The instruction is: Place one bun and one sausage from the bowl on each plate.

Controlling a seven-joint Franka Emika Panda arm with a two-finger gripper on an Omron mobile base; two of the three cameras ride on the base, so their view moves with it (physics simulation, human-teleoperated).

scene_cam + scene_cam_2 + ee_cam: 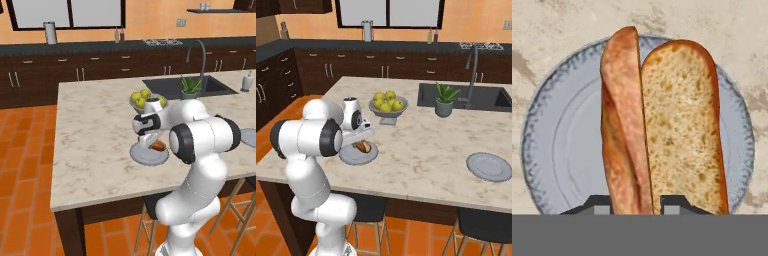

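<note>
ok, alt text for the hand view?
Gripper shut on one half of a split bun, held over a grey-blue plate on a marbled counter. The bun's other half lies right beside it, over the plate.

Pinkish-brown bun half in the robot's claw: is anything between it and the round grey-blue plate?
Nothing visible does. The gripper holds the pinkish-brown bun half over the round grey-blue plate; the bun's other half lies alongside, with bare plate on the held half's other side.
</note>
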